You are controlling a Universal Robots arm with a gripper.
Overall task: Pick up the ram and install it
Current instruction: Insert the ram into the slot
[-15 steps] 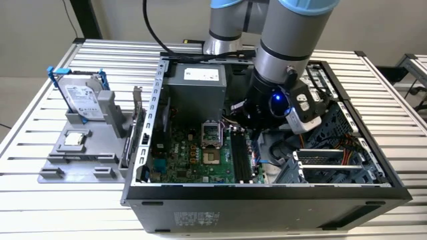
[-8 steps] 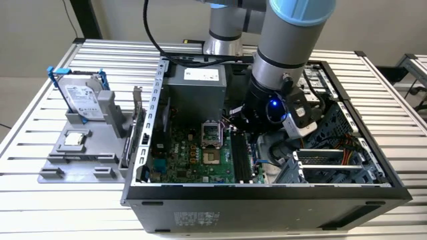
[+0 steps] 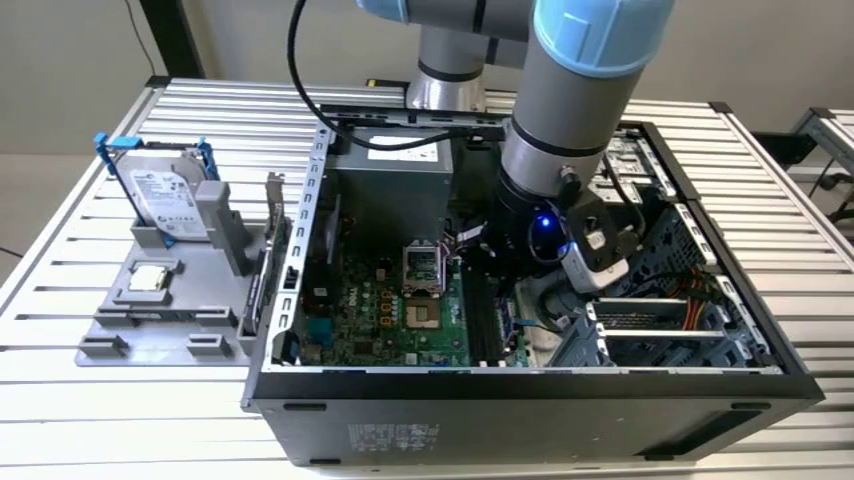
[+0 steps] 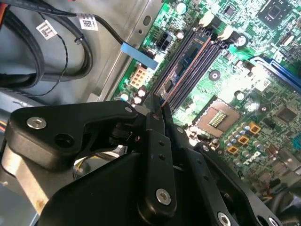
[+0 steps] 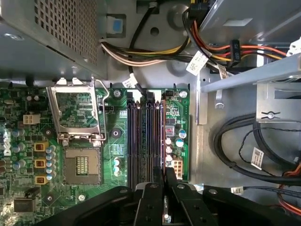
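The arm (image 3: 574,120) reaches down into the open computer case (image 3: 534,390), which lies on its side on the slatted bench (image 3: 80,400). Its wrist hangs just beside the processor socket (image 3: 424,312), on the exterior view's right of it. Both wrist views show the tool (image 4: 159,106) (image 5: 163,176) low over the green motherboard (image 5: 23,141), at one end of the row of black memory slots (image 5: 143,141) that runs alongside the socket. The ram (image 4: 186,59) stands on edge in that row, in line with the slots. It is a thin bluish stick with dark chips on its face and a coppery upper edge, and its near end comes right up to the tool's tip. Whether the tool is clamped on that end, or merely set against it, cannot be told from these views. The socket itself is empty, its metal frame (image 5: 77,110) swung open just beyond it. Past the far end of the slots from the socket, a bundle of coloured cables (image 5: 141,52) runs under the grey power supply (image 5: 51,33). Well away from the socket, outside the case on the exterior view's left, a grey tray (image 3: 160,320) holds a silver hard drive (image 3: 167,200) in a blue bracket and a small square processor chip (image 3: 151,278).
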